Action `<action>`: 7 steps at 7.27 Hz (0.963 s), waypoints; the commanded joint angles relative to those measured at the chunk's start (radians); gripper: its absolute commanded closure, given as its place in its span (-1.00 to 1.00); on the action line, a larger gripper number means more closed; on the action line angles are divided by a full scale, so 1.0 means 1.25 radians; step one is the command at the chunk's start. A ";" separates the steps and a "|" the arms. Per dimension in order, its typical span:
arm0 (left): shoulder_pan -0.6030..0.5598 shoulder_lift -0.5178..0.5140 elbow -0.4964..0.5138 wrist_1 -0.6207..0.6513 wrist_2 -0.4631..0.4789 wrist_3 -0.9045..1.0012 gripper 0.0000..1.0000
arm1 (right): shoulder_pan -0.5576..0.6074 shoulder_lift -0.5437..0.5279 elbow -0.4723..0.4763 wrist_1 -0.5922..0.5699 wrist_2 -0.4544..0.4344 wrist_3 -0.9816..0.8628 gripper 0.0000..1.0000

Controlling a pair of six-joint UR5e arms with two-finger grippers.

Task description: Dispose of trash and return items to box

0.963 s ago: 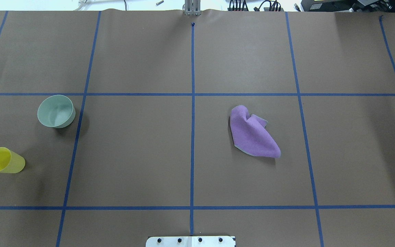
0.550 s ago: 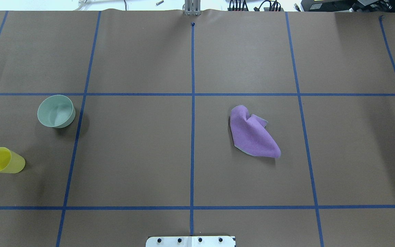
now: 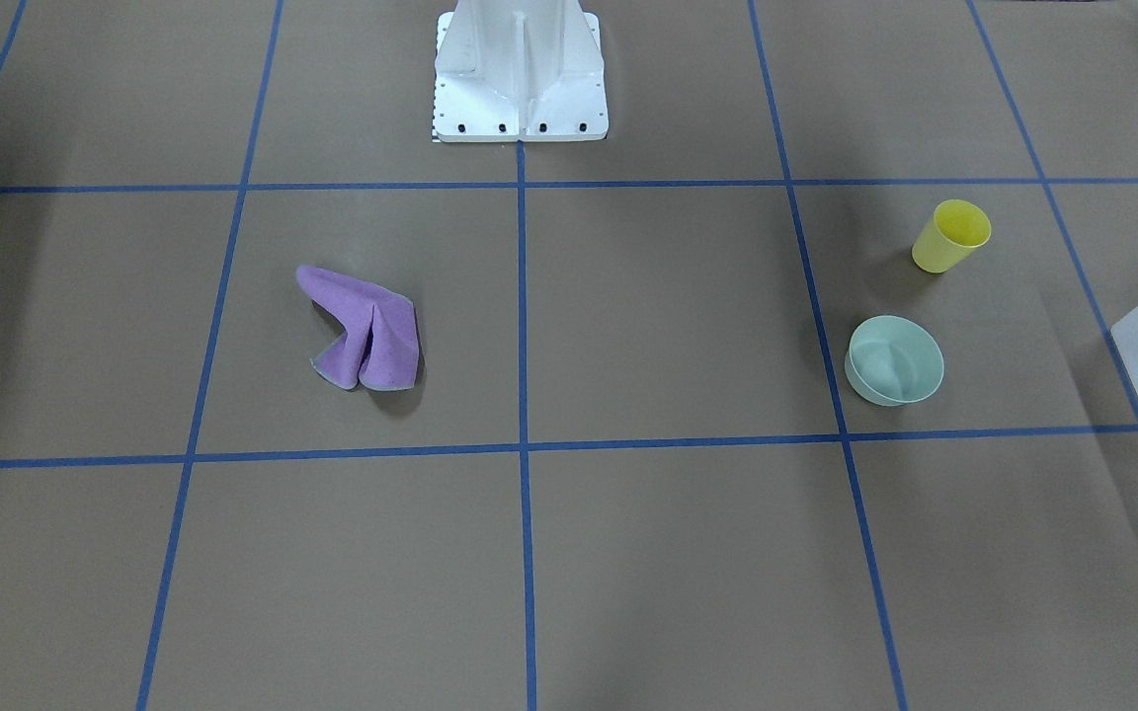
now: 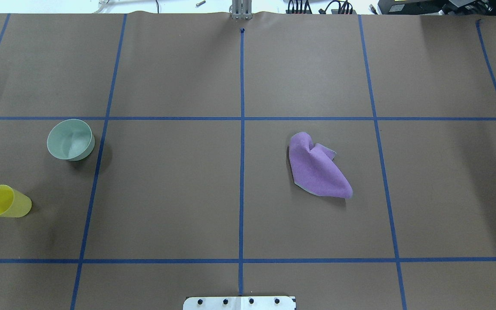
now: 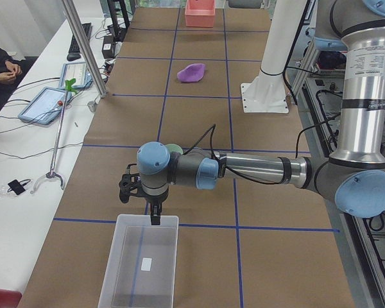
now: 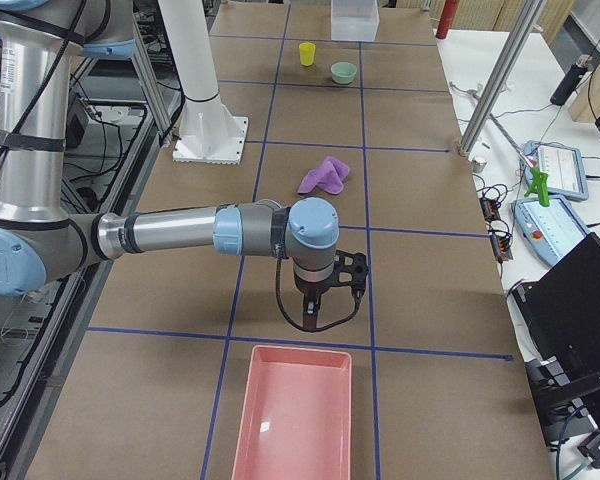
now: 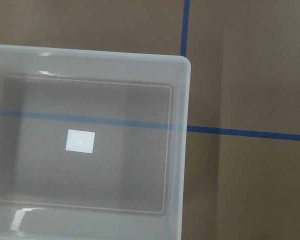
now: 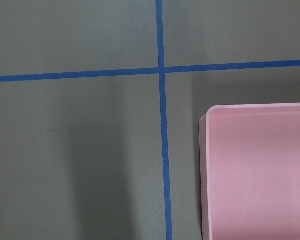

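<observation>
Cup (image 4: 4, 201) and bowl (image 4: 70, 139) are both out on the brown table (image 4: 166, 193). In the overhead view the yellow cup is at lower left, mouth up. The mint bowl sits a little above and to its right, apart from it. The frosted box (image 5: 113, 256) is at the bottom of the left-side view, a small white label showing on its floor. The left hand (image 5: 154, 217) hangs just over the box's far rim, pointing down. How wide it's open I can't tell from here, and its own camera shows only the box's corner. Over in the right-side view, the right hand (image 6: 313, 318) hovers above the table just short of a pink tray (image 6: 295, 415), and its opening is unreadable too. A crumpled purple cloth (image 4: 317, 168) lies right of centre in the overhead view, well apart from both hands.
</observation>
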 commanded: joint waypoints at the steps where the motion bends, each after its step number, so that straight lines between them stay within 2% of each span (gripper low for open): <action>1: 0.000 0.001 0.003 -0.001 0.002 0.000 -0.98 | 0.000 0.000 0.002 0.000 -0.002 0.000 -1.00; 3: -0.001 0.012 0.000 -0.001 0.031 0.000 -0.98 | 0.000 0.000 0.001 0.000 -0.003 0.000 -1.00; 7: 0.000 -0.001 -0.022 -0.003 0.017 -0.046 -0.98 | 0.000 0.000 0.001 0.000 0.000 0.000 -1.00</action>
